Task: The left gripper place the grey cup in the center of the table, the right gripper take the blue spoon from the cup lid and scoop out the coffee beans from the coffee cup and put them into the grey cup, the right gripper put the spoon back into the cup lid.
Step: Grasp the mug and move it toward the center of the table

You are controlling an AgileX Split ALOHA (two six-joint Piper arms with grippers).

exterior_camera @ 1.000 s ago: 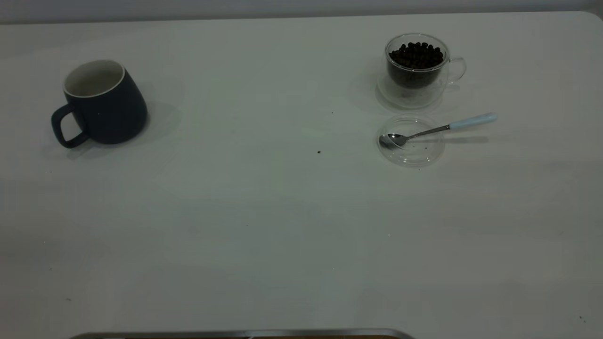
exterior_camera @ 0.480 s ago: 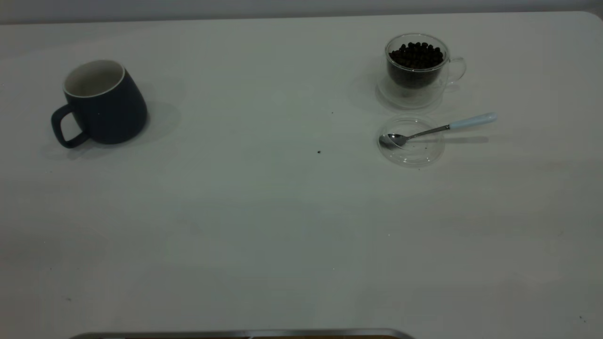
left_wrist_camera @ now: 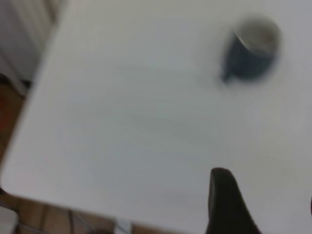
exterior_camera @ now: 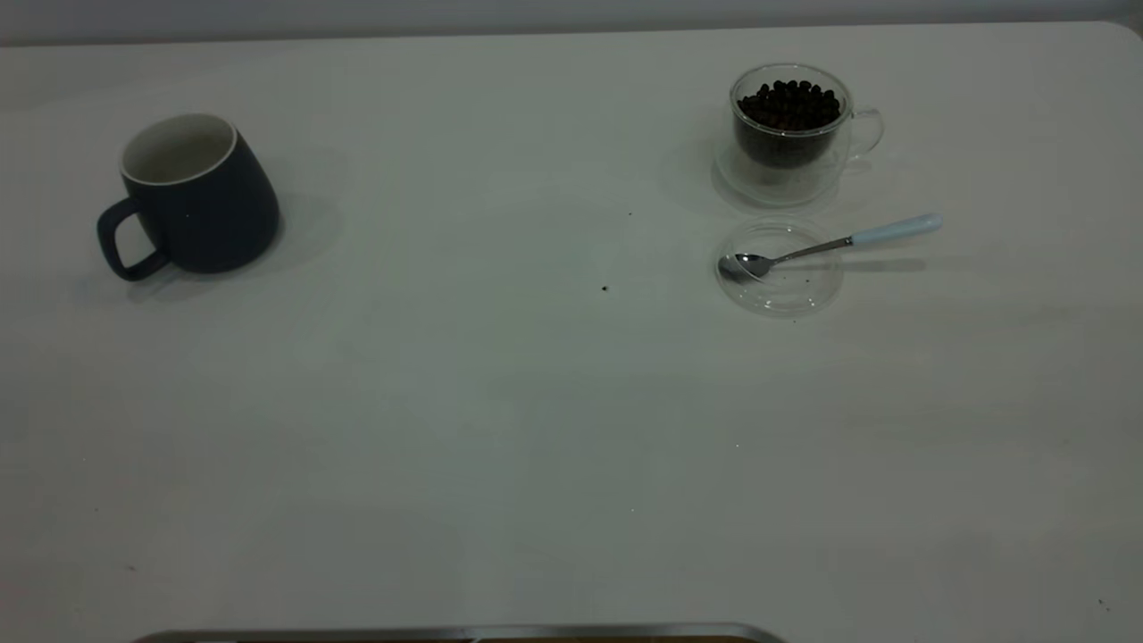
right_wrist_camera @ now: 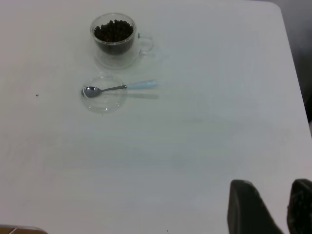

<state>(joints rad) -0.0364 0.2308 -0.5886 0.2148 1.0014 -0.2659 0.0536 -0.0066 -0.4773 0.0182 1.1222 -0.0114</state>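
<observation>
— White table (exterior_camera: 536,429), big and flat. What sits on it?

— On the left side stands the grey cup (exterior_camera: 192,192). It is upright, dark outside and pale inside, with its handle toward the table's left edge. It is not in the middle.

— And on the right?

— A clear glass coffee cup (exterior_camera: 790,129) full of dark coffee beans (exterior_camera: 788,103). Just in front of it lies the round clear cup lid (exterior_camera: 779,266). The blue spoon (exterior_camera: 835,243) rests there, its shiny bowl inside the lid and its pale blue handle sticking out past the rim to the right.

— Anything else?

— One tiny dark speck (exterior_camera: 604,288) lies alone near the middle.

— Where is the left gripper (left_wrist_camera: 263,209)?

— High above the table, well apart from the grey cup. One dark finger (left_wrist_camera: 224,204) shows, and the other only peeks in at the picture's edge, so they are spread wide and hold nothing.

— And the right gripper (right_wrist_camera: 288,210)?

— Up high too, far from the spoon. Its two dark fingers (right_wrist_camera: 248,209) have a narrow gap between them, with nothing inside.
</observation>
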